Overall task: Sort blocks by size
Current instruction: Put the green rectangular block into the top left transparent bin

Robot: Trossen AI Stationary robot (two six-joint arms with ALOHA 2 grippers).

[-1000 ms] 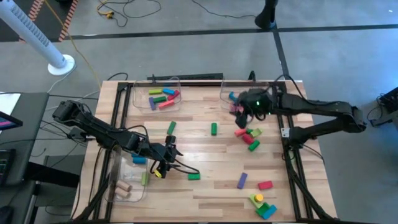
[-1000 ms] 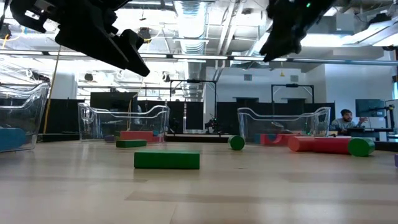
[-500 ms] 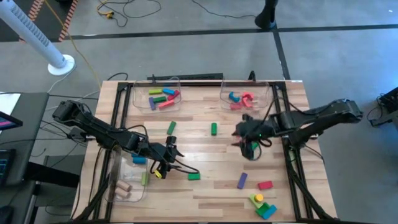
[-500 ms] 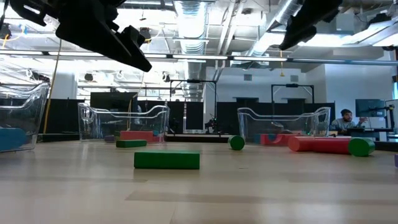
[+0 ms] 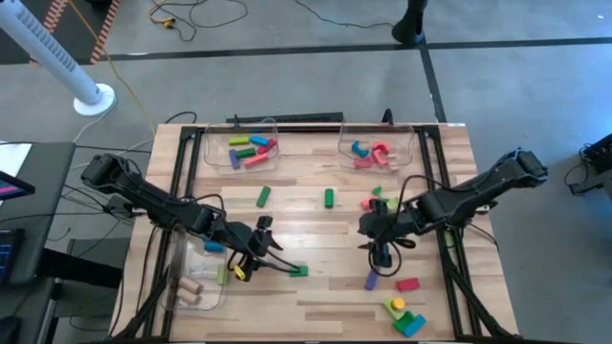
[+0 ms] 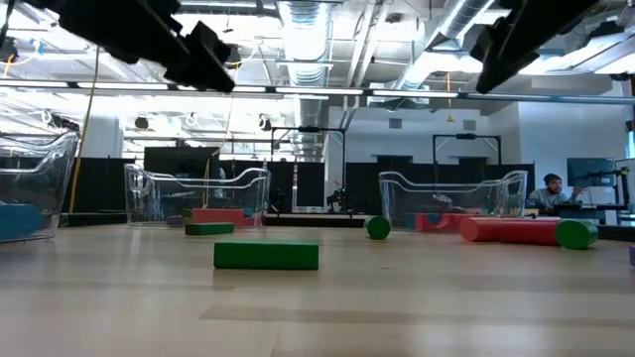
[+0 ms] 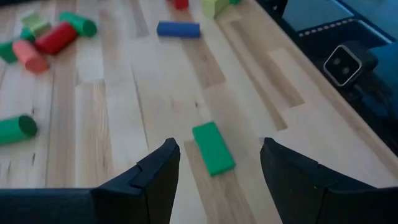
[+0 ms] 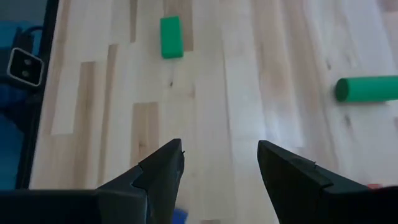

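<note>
Blocks lie scattered on the wooden table. A flat green block (image 7: 213, 147) rests on the table just ahead of my left gripper (image 5: 268, 258), whose open fingers stand above it on either side without touching it. My right gripper (image 5: 379, 250) hovers open over bare wood beside a purple block (image 5: 371, 278) and a red one (image 5: 407, 284). A green cylinder (image 8: 367, 88) and the same green block (image 8: 171, 37) show ahead of it. Red and green blocks (image 5: 375, 204) lie partly under the right arm.
Clear bins stand at the far left (image 5: 244, 148) and far right (image 5: 375, 153), each with blocks inside. A third bin (image 5: 196, 277) sits at the left edge. Green blocks (image 5: 263, 197) (image 5: 328, 198) lie mid-table. A yellow, blue and green pile (image 5: 404, 317) sits near the front edge.
My right gripper has swung from above the far right bin toward the table's near edge and come down a little, turning as it went. It has stayed open with nothing in it. The blocks have not moved.
</note>
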